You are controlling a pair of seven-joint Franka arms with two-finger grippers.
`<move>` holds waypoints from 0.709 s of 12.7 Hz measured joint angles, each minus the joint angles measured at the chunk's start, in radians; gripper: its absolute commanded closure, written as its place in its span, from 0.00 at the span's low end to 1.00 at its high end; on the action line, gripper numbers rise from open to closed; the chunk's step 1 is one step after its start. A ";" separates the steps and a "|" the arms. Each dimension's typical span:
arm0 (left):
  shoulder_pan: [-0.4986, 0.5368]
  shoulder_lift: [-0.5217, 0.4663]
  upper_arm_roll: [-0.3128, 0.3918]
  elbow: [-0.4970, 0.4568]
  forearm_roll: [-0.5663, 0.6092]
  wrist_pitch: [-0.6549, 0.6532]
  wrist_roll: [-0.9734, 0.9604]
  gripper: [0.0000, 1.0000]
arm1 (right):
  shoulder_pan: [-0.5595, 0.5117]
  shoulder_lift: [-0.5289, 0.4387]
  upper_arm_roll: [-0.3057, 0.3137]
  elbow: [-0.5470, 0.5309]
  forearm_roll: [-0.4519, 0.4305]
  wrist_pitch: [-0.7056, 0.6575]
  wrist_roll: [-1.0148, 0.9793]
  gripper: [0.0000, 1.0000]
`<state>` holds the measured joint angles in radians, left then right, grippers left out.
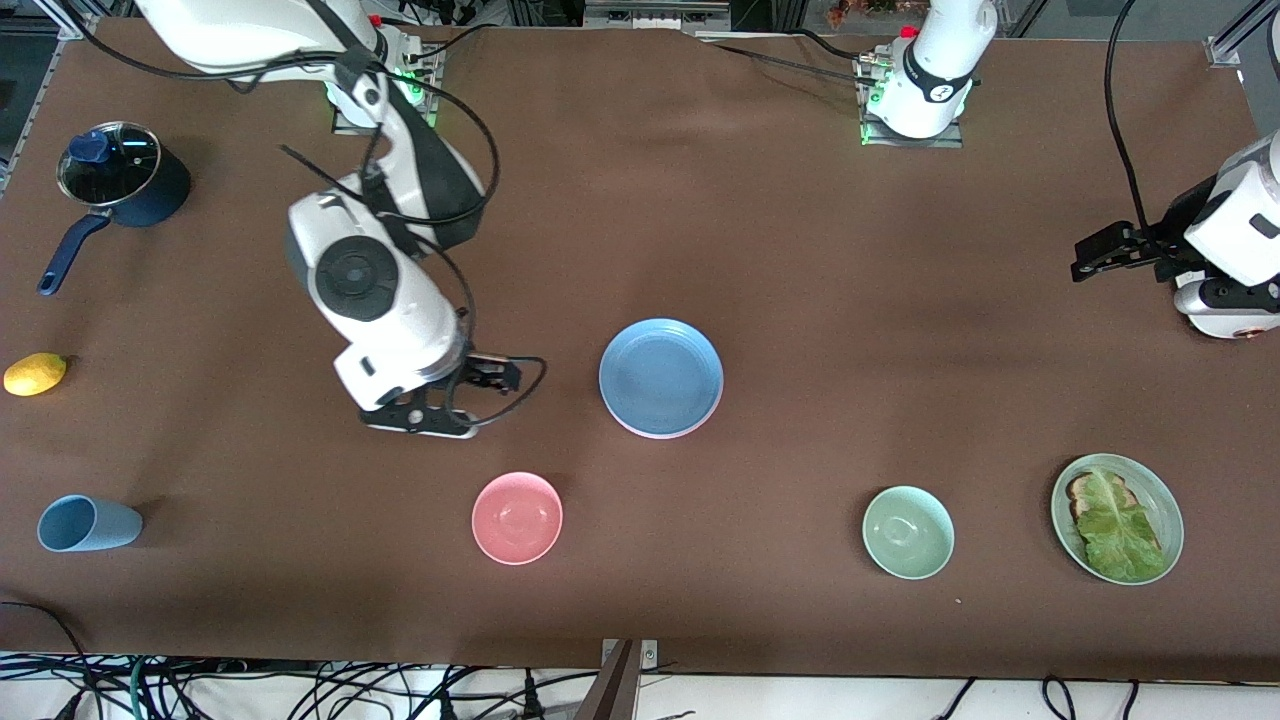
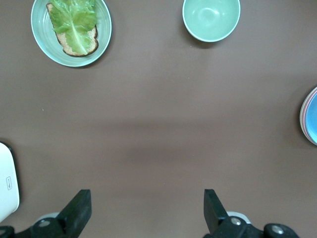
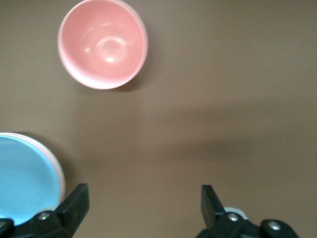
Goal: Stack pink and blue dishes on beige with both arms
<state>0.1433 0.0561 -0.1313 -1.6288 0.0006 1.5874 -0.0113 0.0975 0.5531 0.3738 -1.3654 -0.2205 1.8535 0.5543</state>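
Right gripper moved well above the table w/ fingers spread wide, empty. Left gripper waited raised at table edge, also open, empty.

Blue plate hides the stacked plates beneath, only rims showing

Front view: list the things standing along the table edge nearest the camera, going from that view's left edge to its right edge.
blue cup → pink bowl → pale green bowl → green plate with toast and lettuce
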 measured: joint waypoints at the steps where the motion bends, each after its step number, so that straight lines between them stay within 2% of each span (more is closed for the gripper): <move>1: 0.000 0.000 0.000 0.000 0.000 0.000 0.000 0.00 | -0.051 -0.029 0.000 0.001 0.000 -0.034 -0.070 0.00; 4: 0.000 0.000 -0.001 0.000 0.000 0.000 0.000 0.00 | -0.158 -0.104 -0.001 0.002 0.000 -0.136 -0.198 0.00; 7: 0.000 0.000 -0.001 0.000 0.000 0.000 0.000 0.00 | -0.203 -0.148 -0.014 0.014 0.000 -0.207 -0.254 0.00; 9: -0.001 0.000 -0.001 0.000 0.000 0.000 0.000 0.00 | -0.219 -0.167 -0.021 0.064 -0.001 -0.282 -0.260 0.00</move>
<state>0.1428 0.0562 -0.1323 -1.6288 0.0006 1.5877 -0.0113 -0.1219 0.3865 0.3528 -1.3017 -0.2218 1.5712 0.2943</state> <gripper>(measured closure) 0.000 0.000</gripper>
